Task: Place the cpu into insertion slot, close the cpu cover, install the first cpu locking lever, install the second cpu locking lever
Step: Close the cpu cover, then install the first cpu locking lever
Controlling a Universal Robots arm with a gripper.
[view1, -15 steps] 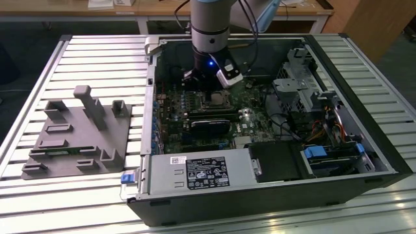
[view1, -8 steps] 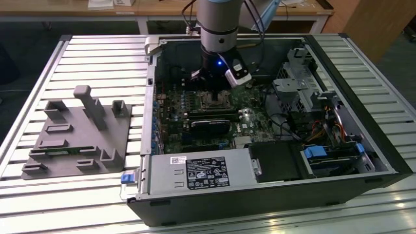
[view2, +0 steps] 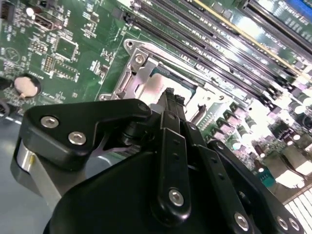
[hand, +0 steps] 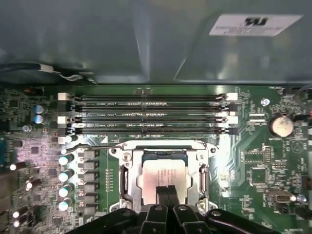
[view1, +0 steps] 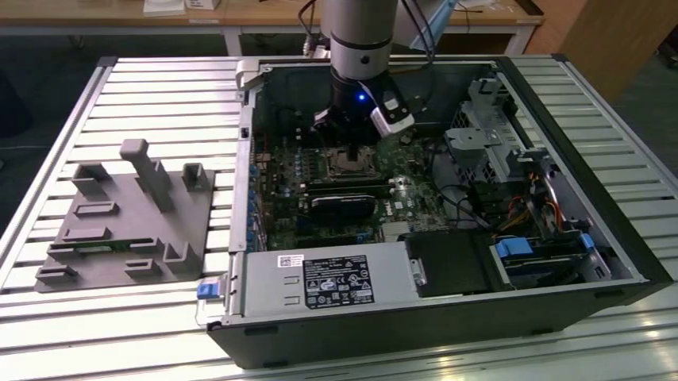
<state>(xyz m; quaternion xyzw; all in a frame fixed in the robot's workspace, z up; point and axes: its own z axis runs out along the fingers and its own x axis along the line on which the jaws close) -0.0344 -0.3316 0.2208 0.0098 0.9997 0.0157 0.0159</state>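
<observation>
**Claw closed above the seated cpu**

Your computer case [view1: 424, 333] lies open on the slatted table [view1: 159, 103], taking the middle and right of the exterior view. Inside it you have the green motherboard [view1: 278, 175]; a labelled power supply box [view1: 329, 282] sits at the lower middle, and a drive bay [view1: 529, 250] with blue tabs at the lower right. A grey tray [view1: 63, 230] with upright posts rests on the slats at the middle left, well apart from the case.

The arm [view1: 360, 32] drops in from the upper middle, and your gripper [hand: 168, 191] hangs inside the case over the board; its two dark fingers are pressed together with nothing between them. The tips are over the cpu [hand: 151, 175]; you cannot tell whether they touch it.

The cpu sits in the insertion slot [hand: 207, 153], pale face up; the cpu cover [hand: 127, 180] lies flat around it, with the chip's face showing through the cut-out. A thin wire locking lever [hand: 97, 145] runs along the slot's edge nearest the long memory slots [hand: 146, 117]; whether it is latched you cannot tell.
</observation>
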